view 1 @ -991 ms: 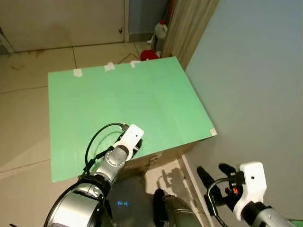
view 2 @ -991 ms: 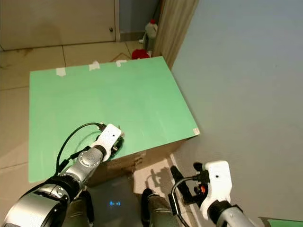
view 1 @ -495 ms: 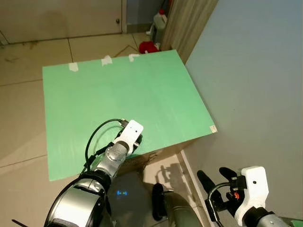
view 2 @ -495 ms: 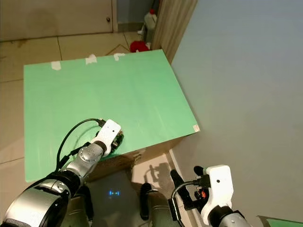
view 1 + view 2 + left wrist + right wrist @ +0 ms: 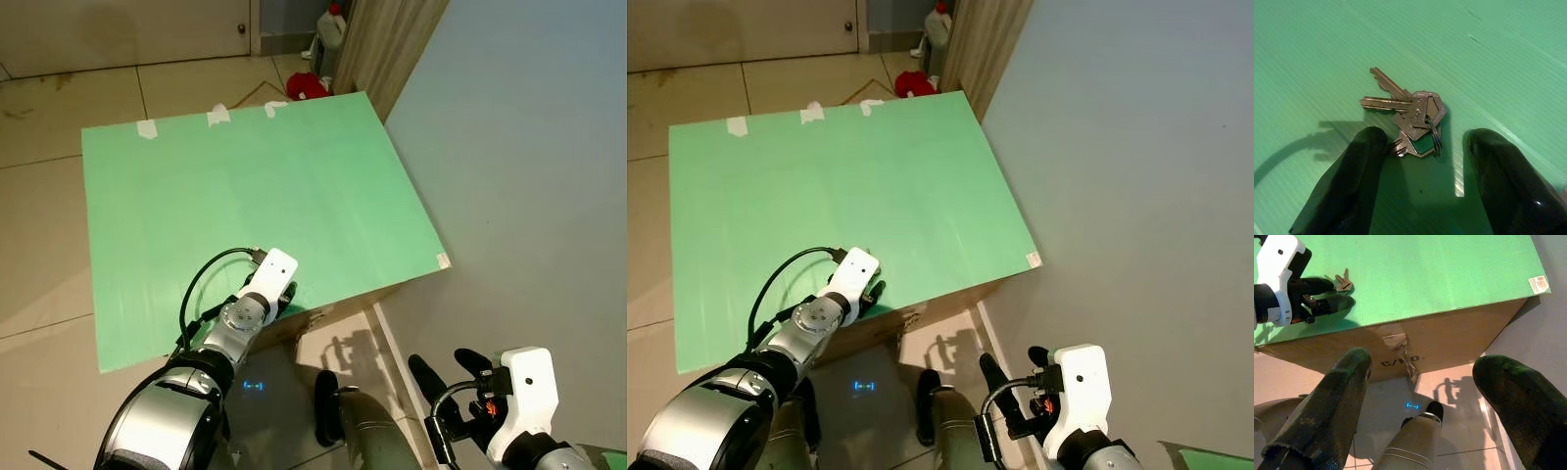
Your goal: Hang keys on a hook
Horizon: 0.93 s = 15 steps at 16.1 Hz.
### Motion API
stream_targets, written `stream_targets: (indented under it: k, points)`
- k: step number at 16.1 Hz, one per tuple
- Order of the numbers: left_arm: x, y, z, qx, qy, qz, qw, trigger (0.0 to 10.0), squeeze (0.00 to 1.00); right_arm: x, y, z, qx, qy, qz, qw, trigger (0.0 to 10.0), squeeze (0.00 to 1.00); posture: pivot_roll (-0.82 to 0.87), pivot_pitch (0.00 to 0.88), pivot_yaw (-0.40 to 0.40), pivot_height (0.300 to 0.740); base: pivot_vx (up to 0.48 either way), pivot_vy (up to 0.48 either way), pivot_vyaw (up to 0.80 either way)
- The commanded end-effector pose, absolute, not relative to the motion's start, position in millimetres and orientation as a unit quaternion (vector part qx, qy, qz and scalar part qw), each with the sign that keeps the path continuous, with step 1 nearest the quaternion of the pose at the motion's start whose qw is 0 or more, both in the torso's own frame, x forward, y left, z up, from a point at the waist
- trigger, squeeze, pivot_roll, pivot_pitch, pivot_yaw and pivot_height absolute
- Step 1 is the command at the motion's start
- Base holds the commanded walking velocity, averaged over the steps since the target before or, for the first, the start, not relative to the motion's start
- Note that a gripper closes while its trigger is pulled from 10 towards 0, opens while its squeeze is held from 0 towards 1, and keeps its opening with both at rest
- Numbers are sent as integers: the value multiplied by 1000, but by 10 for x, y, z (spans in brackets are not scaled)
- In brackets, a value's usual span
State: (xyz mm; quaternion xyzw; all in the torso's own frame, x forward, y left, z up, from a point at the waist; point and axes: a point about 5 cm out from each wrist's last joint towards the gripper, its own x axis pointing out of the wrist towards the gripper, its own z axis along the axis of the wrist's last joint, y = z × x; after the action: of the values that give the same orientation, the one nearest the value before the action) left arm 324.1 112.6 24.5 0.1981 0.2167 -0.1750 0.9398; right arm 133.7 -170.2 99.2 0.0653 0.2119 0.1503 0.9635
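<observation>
A small bunch of metal keys [image 5: 1410, 117] on a ring lies flat on the green sheet [image 5: 245, 186] that covers a cardboard box [image 5: 1449, 342], close to the box's near edge. My left gripper [image 5: 1425, 142] is open and low over the sheet, one black finger [image 5: 1364, 161] on each side of the bunch, touching nothing. From the right wrist view the same keys [image 5: 1343, 284] show just past the left fingertips [image 5: 1327, 284]. My right gripper [image 5: 446, 367] hangs open and empty higher than the box top, out in front of the box's near right corner, above the floor.
A grey-blue wall [image 5: 529, 176] runs along the box's right side. Beyond the far edge stand a red object [image 5: 312, 84], a white bottle [image 5: 331, 27] and a wooden panel [image 5: 392, 39]. Tiled floor [image 5: 39, 235] lies to the left. My own leg [image 5: 328, 416] is below the near edge.
The head view has drifted a little. The left gripper stays at the keys near the front edge, and the right arm sits slightly lower in the picture.
</observation>
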Motion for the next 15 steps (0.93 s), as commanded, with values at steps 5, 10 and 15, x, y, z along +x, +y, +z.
stream_targets:
  k: [5,10,15]
  points:
    - [3167,1033,160,201,238,-200,929,0,0,1268,-1728,982,64,227,139,962,10000,0,-423,374,-160,740,0,0,0]
    - [3182,998,192,218,219,-209,928,0,0,1253,-1724,969,65,230,139,961,10000,0,-421,380,-159,740,0,0,0]
    - [3162,997,207,209,191,-216,935,0,0,1241,-1717,953,67,233,138,960,10000,0,-410,387,-152,740,0,0,0]
